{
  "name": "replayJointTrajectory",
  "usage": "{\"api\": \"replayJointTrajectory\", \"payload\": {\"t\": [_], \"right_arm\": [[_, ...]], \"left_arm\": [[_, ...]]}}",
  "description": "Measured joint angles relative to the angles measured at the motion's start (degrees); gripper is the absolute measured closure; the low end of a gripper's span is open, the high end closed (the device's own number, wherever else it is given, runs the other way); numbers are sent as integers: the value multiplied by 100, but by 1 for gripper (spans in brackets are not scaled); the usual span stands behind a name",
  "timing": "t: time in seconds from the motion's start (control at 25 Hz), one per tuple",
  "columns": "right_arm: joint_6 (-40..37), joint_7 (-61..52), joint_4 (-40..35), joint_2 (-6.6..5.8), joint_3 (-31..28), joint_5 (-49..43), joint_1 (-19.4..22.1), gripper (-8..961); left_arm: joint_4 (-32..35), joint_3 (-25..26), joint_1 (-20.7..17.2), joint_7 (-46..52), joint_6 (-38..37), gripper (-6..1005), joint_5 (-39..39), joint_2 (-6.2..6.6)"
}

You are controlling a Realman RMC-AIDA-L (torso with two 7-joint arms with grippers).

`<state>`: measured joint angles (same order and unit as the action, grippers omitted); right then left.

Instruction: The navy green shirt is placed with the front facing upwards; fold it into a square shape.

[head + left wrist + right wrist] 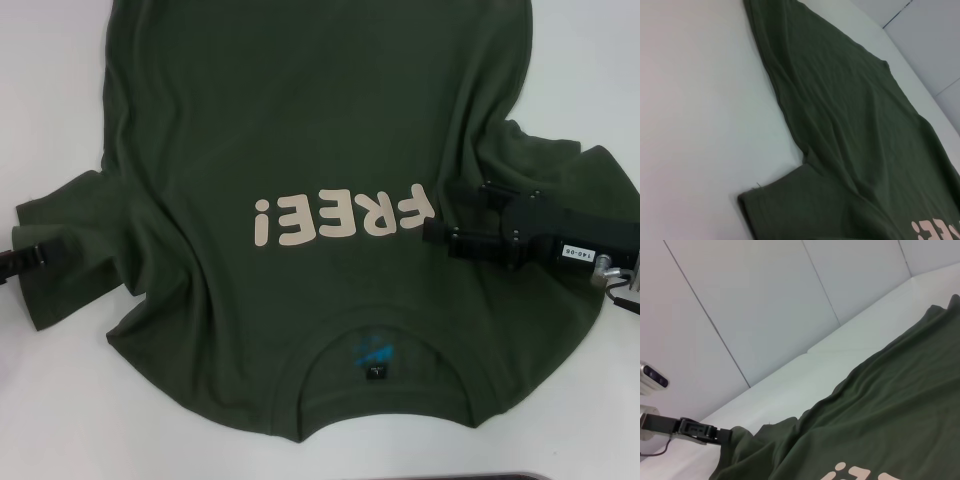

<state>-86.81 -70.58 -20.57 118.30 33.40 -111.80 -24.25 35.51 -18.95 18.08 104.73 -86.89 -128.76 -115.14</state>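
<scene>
The left gripper [48, 255] sits low at the far left of the head view, its black fingertips at the hem of the left sleeve [70, 235]; whether they pinch the cloth cannot be told, though the far view from the right wrist shows the same gripper [722, 436] meeting the sleeve edge. The navy green shirt [300, 130] lies face up across the white table [40, 80], collar [385, 345] nearest the robot and body running away from it, so the cream "FREE!" lettering [340, 218] reads upside down. A small dark neck label [375, 372] with a blue mark above it shows inside the collar. The cloth is not flat: long wrinkles run down the left side, seen close in the left wrist view [850, 125], and folds bunch around the right shoulder. There the right gripper [470, 205] rests over the fabric just beside the first letter, black fingers spread a little with rumpled cloth between and under them; a firm hold cannot be confirmed. Pale panelled walls [765, 300] stand behind the table.
</scene>
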Motion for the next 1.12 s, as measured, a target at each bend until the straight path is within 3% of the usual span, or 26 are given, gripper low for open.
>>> {"api": "replayJointTrajectory", "payload": {"t": [0.4,0.52,0.76,1.12], "right_arm": [[-28,0,0,0,0,0,6,42],[-29,0,0,0,0,0,8,42],[-50,0,0,0,0,0,9,41],[-58,0,0,8,0,0,9,41]], "left_arm": [[-18,-46,29,14,-11,577,-30,0],[-19,-47,39,80,-37,818,-29,0],[-19,-3,119,336,-240,968,18,-8],[-27,-4,457,601,-547,960,26,-160]]}}
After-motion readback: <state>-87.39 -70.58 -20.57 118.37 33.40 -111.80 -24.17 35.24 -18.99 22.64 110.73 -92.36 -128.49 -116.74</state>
